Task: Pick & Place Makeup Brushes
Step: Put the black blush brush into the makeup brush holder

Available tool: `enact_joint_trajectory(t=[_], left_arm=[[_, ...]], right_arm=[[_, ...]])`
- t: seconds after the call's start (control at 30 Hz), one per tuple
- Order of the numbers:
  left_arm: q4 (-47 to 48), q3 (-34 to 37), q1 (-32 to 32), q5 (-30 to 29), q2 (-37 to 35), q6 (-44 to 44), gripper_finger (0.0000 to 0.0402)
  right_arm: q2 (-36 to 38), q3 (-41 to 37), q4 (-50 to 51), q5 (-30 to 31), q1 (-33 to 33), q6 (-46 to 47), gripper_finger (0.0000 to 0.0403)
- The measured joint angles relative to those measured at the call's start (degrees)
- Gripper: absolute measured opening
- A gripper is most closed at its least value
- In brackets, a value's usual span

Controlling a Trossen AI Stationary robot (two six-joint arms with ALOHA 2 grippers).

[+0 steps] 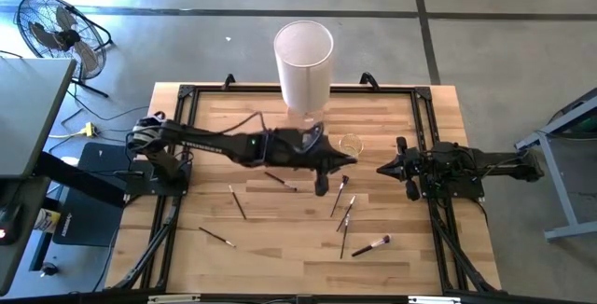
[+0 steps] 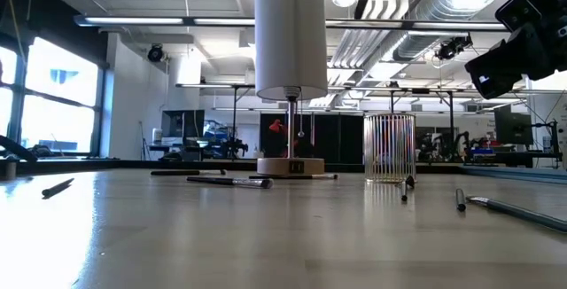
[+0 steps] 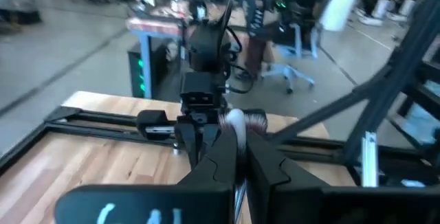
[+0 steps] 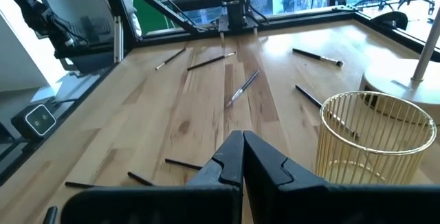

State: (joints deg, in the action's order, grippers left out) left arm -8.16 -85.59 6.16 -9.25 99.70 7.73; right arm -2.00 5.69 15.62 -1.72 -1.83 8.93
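Observation:
Several makeup brushes lie flat on the wooden table: a dark one [image 1: 238, 201], another [image 1: 216, 237], one [image 1: 280, 181], a pair [image 1: 343, 203] and a fluffy-tipped one [image 1: 371, 244]; the right wrist view shows more of them [image 4: 242, 86]. My left gripper [image 1: 351, 161] reaches across the middle of the table, just near of the small gold wire cup [image 1: 351, 143], and is shut on a brush. My right gripper [image 1: 381, 168] is shut, holds nothing and hovers right of the cup [image 4: 371, 135]. The tall white cylinder [image 1: 303, 57] stands at the far edge. My left gripper [image 3: 238, 145] pinches one brush between its two fingers. The fingers lie along the brush: its pale and dark tuft [image 3: 240, 122] sticks out past the fingertips, and the thin handle [image 3: 238, 195] runs back between them. They point roughly level toward the table's right, and the brush is lifted clear.
A black metal frame [image 1: 187, 99] borders the tabletop. The white cylinder stands on a thin post and a round base [image 2: 291, 166], left of the wire cup [image 2: 390, 147]. A fan [image 1: 56, 29] and equipment stand off the table's left side.

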Motion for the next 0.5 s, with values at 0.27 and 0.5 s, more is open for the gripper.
enact_joint_trajectory(t=[0.27, 0.5], left_arm=[[-27.95, 14.07, 2.63, -8.67, 0.09, -0.05, 0.0001], [-48.91, 24.93, 2.92, -11.39, 0.09, 1.65, 0.0001]], right_arm=[[-0.22, -0.02, -0.33, 0.11, 0.02, 0.04, 0.0000], [-0.26, -0.02, -5.29, 0.12, 0.00, 3.09, 0.0000]])
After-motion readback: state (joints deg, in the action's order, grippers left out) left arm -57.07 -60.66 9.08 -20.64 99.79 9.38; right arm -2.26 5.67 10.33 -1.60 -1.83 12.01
